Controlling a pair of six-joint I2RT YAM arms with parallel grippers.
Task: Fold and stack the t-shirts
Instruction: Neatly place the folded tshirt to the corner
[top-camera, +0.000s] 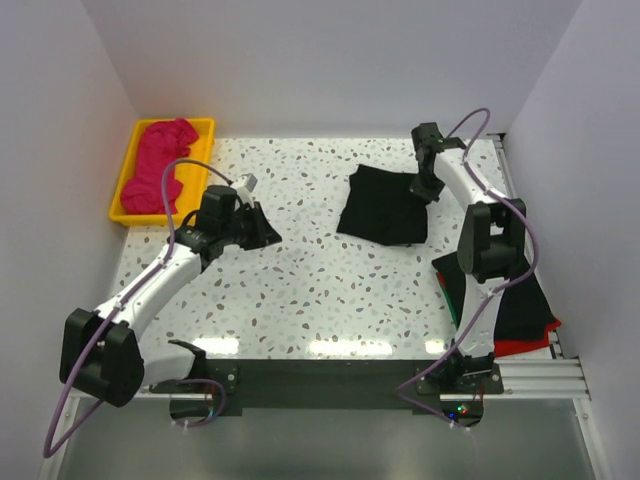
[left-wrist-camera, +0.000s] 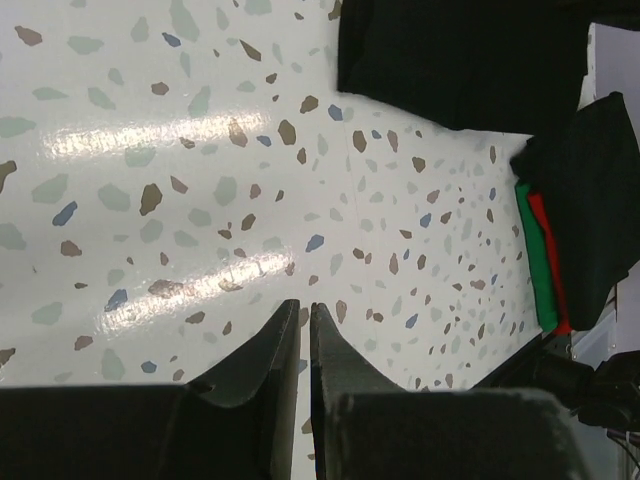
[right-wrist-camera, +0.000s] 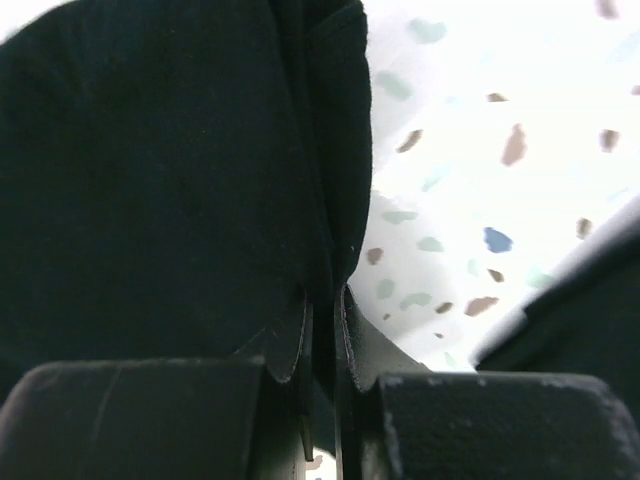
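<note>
Right gripper (right-wrist-camera: 322, 300) is clamped on the edge of the black t-shirt (top-camera: 380, 205), which lies folded on the bench (top-camera: 320, 290), right of centre. Left gripper (left-wrist-camera: 304, 312) hovers over the bench, jaws barely parted, holding nothing.

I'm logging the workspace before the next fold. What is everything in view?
tray: one, yellow, table's far left corner
pink shirt: one, magenta, crumpled in the tray
black shirt: one, black, folded, right of centre
shirt stack: one, black over red and green, near right edge
table: one, white speckled, under everything
left gripper: one, black, above bare table, slightly open, empty
right gripper: one, black, shut on the black shirt
</note>
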